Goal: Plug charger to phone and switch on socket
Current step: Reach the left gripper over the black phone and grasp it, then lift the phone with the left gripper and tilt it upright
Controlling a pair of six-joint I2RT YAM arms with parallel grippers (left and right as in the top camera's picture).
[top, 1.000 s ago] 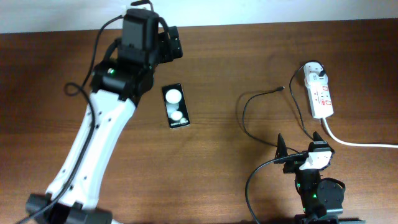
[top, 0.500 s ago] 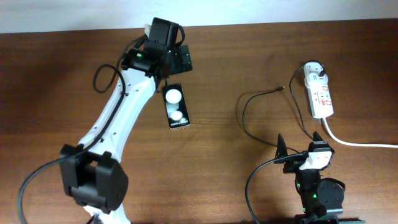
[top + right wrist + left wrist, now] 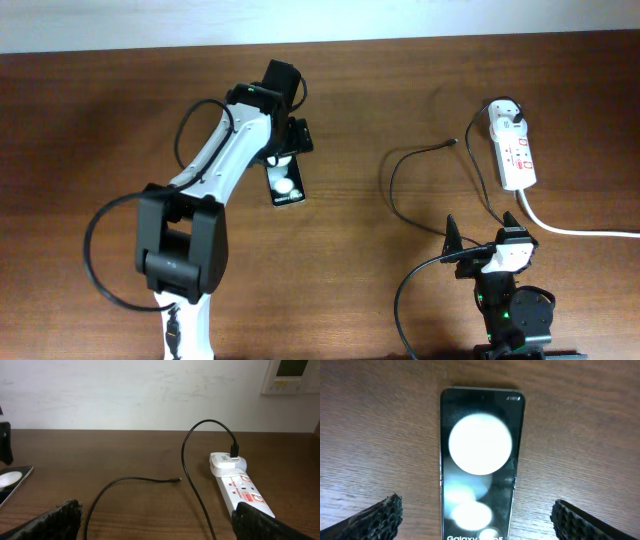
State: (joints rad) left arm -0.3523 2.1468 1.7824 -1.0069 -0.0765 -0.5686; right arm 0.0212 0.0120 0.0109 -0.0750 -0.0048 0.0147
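The black phone (image 3: 285,187) lies face up on the wooden table, left of centre. In the left wrist view the phone (image 3: 480,445) fills the middle, white blobs showing. My left gripper (image 3: 284,148) hovers over the phone's far end, open, with its fingers (image 3: 477,522) on either side of the phone and apart from it. The charger cable (image 3: 392,185) loops on the table, its tip (image 3: 455,142) lying free left of the socket (image 3: 512,150). My right gripper (image 3: 483,240) is open and empty near the front edge. The right wrist view shows its fingers (image 3: 160,522), the charger tip (image 3: 177,479) and the socket (image 3: 242,491).
A white adapter (image 3: 227,461) sits in the socket's far end with the black cable rising from it. The thick white cord (image 3: 580,231) runs off to the right edge. A white wall stands behind the table's back edge.
My left arm has swung right and lowered, bringing its gripper from behind and left of the phone to over the phone's far end. The right arm, cable and socket have not moved.
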